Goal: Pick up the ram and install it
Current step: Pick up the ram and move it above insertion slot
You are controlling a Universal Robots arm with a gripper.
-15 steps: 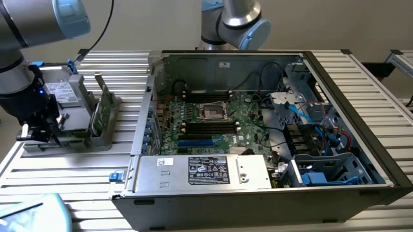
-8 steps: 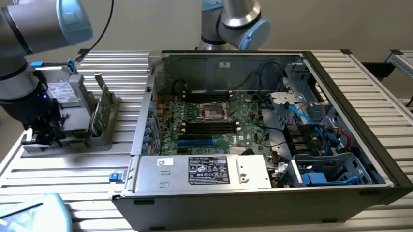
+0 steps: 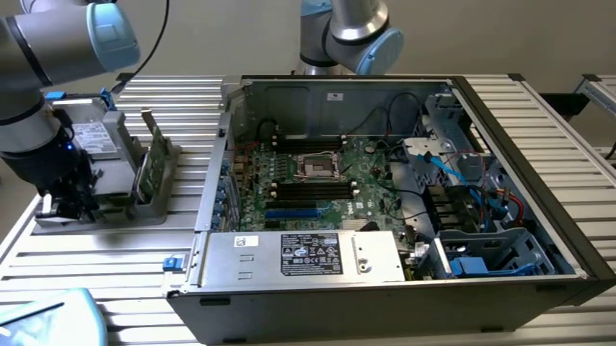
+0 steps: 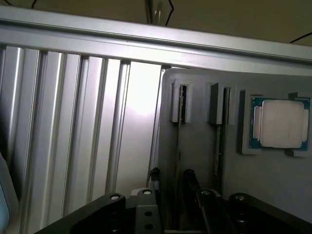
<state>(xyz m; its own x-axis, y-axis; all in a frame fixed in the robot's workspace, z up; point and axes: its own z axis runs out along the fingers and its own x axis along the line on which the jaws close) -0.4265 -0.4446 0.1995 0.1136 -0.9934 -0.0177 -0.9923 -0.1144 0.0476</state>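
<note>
Two ram sticks stand on edge in the slots of a grey holder (image 4: 204,146). One ram stick (image 4: 179,141) runs toward my gripper (image 4: 171,181), the other (image 4: 218,141) lies beside it. The dark fingertips (image 4: 154,176) stand apart, one on each side of the first stick's line, and hold nothing. In the exterior view the ram sticks (image 3: 147,167) rise green from the holder (image 3: 144,205) at the exterior view's left. My gripper (image 3: 63,207) hangs low at the holder's left end. The open computer case (image 3: 385,194) shows its motherboard with black memory slots (image 3: 313,189).
A square silver processor chip (image 4: 281,124) lies in a recess of the holder beside the sticks. A grey drive with a white label (image 3: 94,137) stands in the back part of the holder. A second robot arm (image 3: 347,32) rises behind the case. The ribbed metal table (image 3: 106,252) carries everything.
</note>
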